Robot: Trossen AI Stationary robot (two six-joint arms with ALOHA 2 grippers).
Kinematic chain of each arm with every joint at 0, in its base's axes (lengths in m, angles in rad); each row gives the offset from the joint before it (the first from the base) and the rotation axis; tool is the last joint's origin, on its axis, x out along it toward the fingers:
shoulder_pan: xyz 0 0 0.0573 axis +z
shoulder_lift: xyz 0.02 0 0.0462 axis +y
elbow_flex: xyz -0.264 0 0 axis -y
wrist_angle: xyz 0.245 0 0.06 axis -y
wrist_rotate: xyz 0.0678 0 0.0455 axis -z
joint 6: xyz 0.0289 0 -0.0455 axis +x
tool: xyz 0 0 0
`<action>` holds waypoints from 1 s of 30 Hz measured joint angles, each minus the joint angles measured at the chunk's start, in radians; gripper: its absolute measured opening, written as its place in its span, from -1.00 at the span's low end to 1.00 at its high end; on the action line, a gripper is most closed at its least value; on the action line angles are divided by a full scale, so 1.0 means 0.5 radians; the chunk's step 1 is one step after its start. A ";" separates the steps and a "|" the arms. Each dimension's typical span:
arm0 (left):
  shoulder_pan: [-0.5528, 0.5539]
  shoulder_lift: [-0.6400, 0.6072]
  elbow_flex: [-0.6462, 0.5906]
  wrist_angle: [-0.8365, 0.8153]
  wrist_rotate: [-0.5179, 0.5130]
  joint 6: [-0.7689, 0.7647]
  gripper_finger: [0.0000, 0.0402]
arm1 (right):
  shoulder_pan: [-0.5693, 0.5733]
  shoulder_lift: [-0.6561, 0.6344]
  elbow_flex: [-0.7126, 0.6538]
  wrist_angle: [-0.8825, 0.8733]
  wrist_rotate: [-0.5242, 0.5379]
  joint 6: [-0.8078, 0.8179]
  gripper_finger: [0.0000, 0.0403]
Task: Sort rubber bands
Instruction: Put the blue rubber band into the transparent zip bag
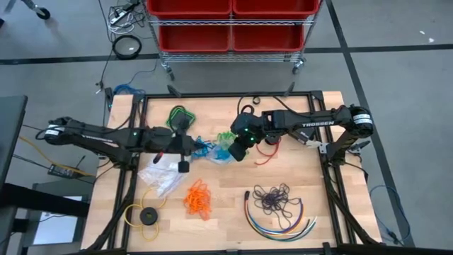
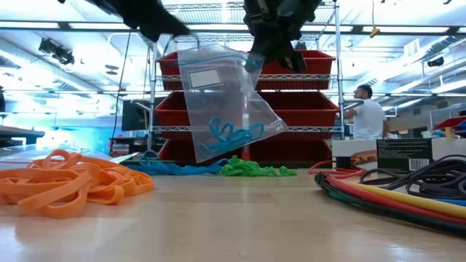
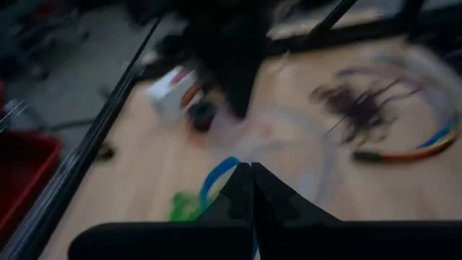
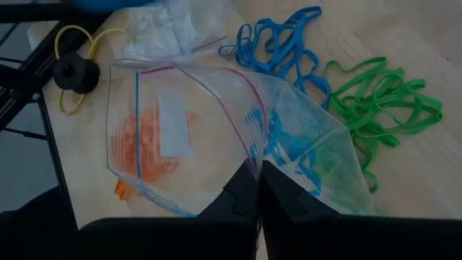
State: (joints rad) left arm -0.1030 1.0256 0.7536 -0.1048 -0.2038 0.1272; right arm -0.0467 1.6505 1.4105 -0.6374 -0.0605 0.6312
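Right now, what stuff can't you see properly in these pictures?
- How many blue bands are inside the clear bag: low view, they are bunched together.
- The label on the bag: too small to read.
- Where the right end effector pinches the bag: right wrist view, its own fingers hide the spot.
- The purple bands: left wrist view, blurred.
- The cables: low view, cut off by the edge.

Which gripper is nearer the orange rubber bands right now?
Left. The left gripper is above and well behind the orange rubber bands, pinching one edge of the clear bag. The right gripper holds the bag's other edge, farther off to the right.
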 joint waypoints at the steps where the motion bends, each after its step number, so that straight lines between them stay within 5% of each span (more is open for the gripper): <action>1: -0.025 -0.005 -0.002 0.018 0.034 0.000 -0.99 | 0.000 0.000 0.000 0.001 0.000 0.004 -1.00; 17: -0.151 0.288 -0.002 0.599 0.194 0.000 -1.00 | 0.000 0.000 0.000 0.017 0.000 0.010 -1.00; 30: -0.097 0.477 -0.002 0.660 -0.024 0.004 -0.84 | 0.000 0.000 0.000 0.017 0.000 0.007 -1.00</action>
State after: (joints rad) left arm -0.1513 1.2640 0.7525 0.2251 -0.2158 0.1291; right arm -0.0467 1.6505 1.4105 -0.6288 -0.0605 0.6349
